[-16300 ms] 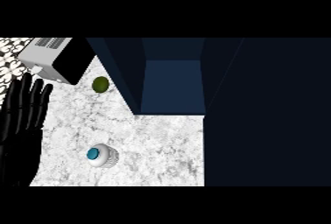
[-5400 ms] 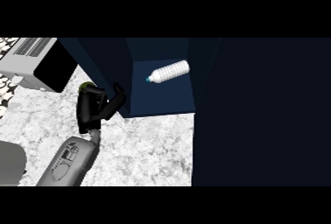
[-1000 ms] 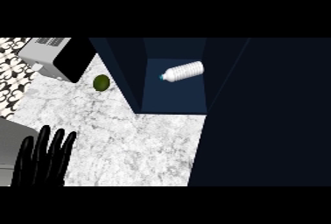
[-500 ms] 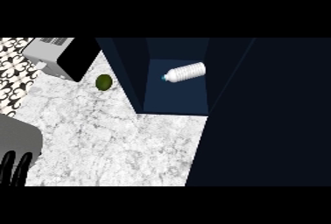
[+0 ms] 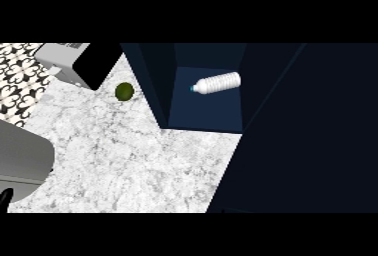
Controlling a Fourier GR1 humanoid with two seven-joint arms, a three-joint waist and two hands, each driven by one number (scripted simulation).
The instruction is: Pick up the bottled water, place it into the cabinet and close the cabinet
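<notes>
Lying on its side, the water bottle (image 5: pixel 215 83) is inside the open cabinet (image 5: pixel 207 107). Only a black fingertip of the left hand (image 5: pixel 4 196) shows; I cannot tell about its fingers.

The bottled water (image 5: pixel 216 83) lies on its side inside the cabinet (image 5: pixel 209 110).

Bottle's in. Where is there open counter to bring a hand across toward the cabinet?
The marble counter is bare from the grey forearm at the left to the cabinet. It is tighter at upper left, where the green fruit sits beside the appliance. The bottled water lies inside the cabinet.
</notes>
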